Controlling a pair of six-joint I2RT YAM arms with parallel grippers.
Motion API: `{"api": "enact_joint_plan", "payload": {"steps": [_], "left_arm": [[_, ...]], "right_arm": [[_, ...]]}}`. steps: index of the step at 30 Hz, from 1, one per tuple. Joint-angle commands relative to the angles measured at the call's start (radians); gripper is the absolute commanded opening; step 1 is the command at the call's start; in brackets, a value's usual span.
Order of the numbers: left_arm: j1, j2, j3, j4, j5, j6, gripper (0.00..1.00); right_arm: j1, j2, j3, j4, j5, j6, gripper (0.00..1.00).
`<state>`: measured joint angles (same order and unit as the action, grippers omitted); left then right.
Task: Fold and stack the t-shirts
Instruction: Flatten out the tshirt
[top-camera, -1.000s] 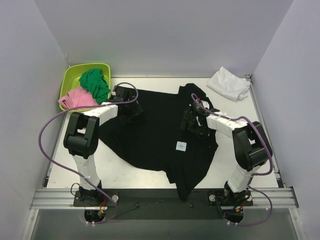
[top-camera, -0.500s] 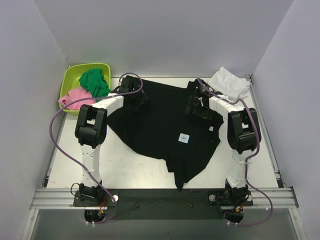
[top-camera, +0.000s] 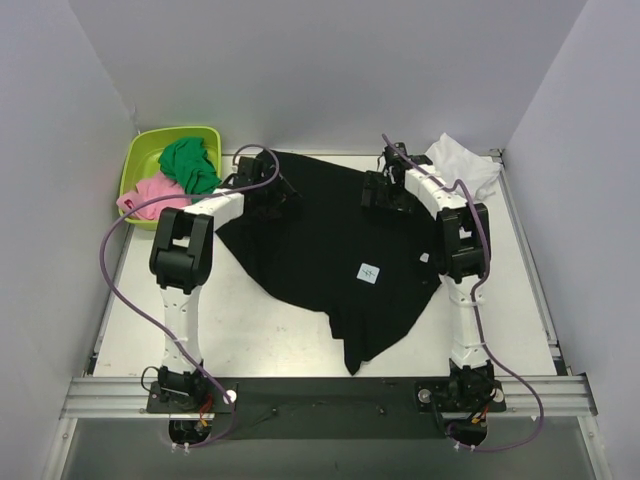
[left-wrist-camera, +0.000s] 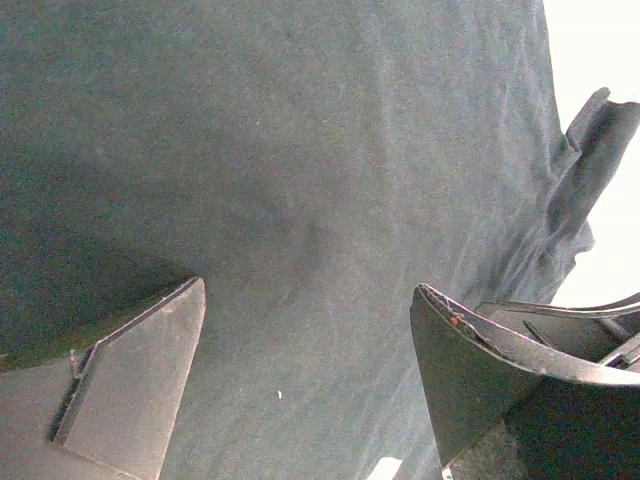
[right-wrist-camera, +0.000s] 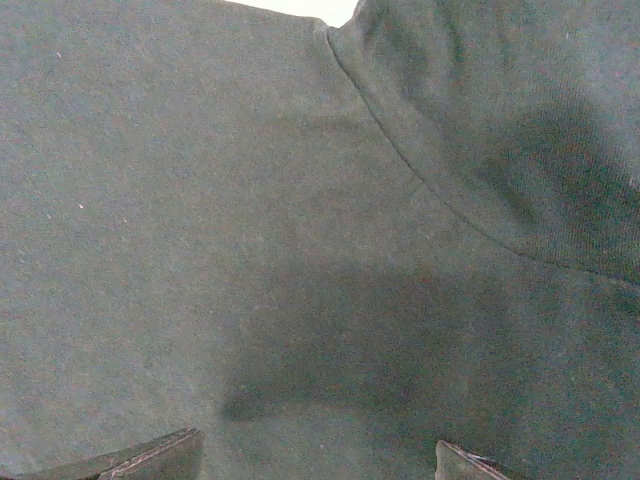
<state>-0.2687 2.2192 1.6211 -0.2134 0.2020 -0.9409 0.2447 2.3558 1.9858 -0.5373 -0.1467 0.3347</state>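
One white counter (top-camera: 260, 340) carries everything. There are two t-shirts.

The bigger thing on it is the black t-shirt (top-camera: 320, 235). It is spread loosely over the middle, with its far edge toward 12 o'clock and a narrowing tail running down toward 6 o'clock. It is rumpled, not folded.

Two arms reach over the shirt from the near edge. The left arm (top-camera: 180, 260) rises at 7 o'clock and bends in toward 11 o'clock. The right arm (top-camera: 462, 245) rises at 5 o'clock and bends in toward 1 o'clock. One purple cable (top-camera: 112, 255) loops off each arm.

One lime-green tub (top-camera: 140, 150) sits in the 10 o'clock corner, just beside the shirt's far left edge. It holds two bunched cloths: a green cloth (top-camera: 188, 162) on the far side and a pink cloth (top-camera: 150, 197) on the near side.

The white t-shirt (top-camera: 478, 172) lies crumpled in the 1 o'clock corner. The right arm's forearm crosses in front of it and hides its inner edge.

The left claw (top-camera: 272, 192) hangs over the black shirt's far left part. Its fingers (left-wrist-camera: 130, 390) are spread wide, with only black cloth showing between them. The right claw (top-camera: 378, 190) hangs over the far right part, beside a seam (right-wrist-camera: 400, 160), and is likewise spread with nothing pinched. Whether either one's tips touch the cloth cannot be told.

One small white label (top-camera: 369, 273) lies on the black cloth at about 4 o'clock from its middle.
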Motion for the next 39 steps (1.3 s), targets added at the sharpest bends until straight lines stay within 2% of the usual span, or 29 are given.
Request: {"api": "enact_joint_plan", "payload": {"steps": [1, 6, 11, 17, 20, 24, 27, 39], "left_arm": [[0.029, -0.048, -0.130, 0.006, -0.021, -0.012, 0.95], [0.042, -0.232, -0.228, 0.072, 0.013, -0.001, 0.97], [0.049, -0.355, -0.237, 0.065, 0.071, 0.027, 0.97], [0.051, -0.509, -0.305, 0.062, 0.085, 0.017, 0.97], [0.056, -0.587, -0.352, 0.080, 0.102, 0.017, 0.97], [0.063, -0.691, -0.394, 0.101, 0.129, 0.019, 0.97], [0.063, -0.739, -0.385, 0.068, 0.143, 0.060, 0.97], [0.115, -0.872, -0.467, 0.008, 0.183, 0.119, 0.97]], "right_arm": [[0.022, -0.087, -0.030, -0.049, 0.016, -0.026, 1.00], [0.056, -0.338, -0.264, 0.043, 0.087, -0.036, 1.00], [0.088, -0.600, -0.502, 0.141, 0.140, -0.014, 1.00], [0.111, -0.775, -0.782, 0.164, 0.125, 0.117, 1.00], [0.108, -0.852, -0.963, 0.293, 0.081, 0.190, 1.00], [0.091, -0.912, -1.129, 0.523, 0.016, 0.282, 1.00], [0.090, -0.918, -1.167, 0.592, -0.004, 0.299, 1.00], [0.076, -0.753, -1.173, 0.671, -0.010, 0.343, 1.00]]}}
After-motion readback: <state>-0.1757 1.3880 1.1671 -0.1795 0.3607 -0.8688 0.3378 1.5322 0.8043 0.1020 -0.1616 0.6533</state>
